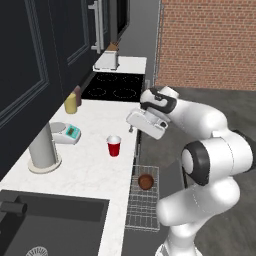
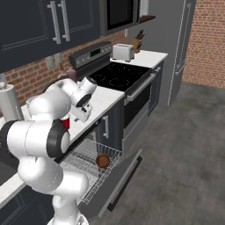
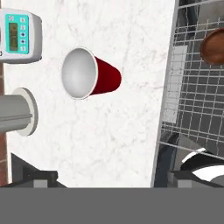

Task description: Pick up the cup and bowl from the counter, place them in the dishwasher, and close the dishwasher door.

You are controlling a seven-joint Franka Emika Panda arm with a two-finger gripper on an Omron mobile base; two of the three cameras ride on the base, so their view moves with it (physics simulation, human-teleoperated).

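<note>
The red cup [image 1: 114,146] stands upright on the white counter [image 1: 95,165], a little back from its front edge. In the hand view the cup [image 3: 89,78] shows its white inside. The brown bowl [image 1: 145,181] lies in the dishwasher's pulled-out wire rack [image 1: 143,205], below the counter edge. The dishwasher door [image 2: 126,175] hangs open under the rack [image 2: 88,165], where the bowl [image 2: 103,160] also shows. My gripper [image 1: 131,125] hovers above the counter edge, right of the cup and apart from it. It is open, with nothing between its fingers.
A white scale [image 1: 67,132] with a teal display and a grey cylinder on a round base [image 1: 44,150] stand left of the cup. A yellow bottle [image 1: 70,103] is farther back, then the black stovetop [image 1: 112,86] and a toaster [image 1: 106,60]. The black sink [image 1: 50,225] is nearest.
</note>
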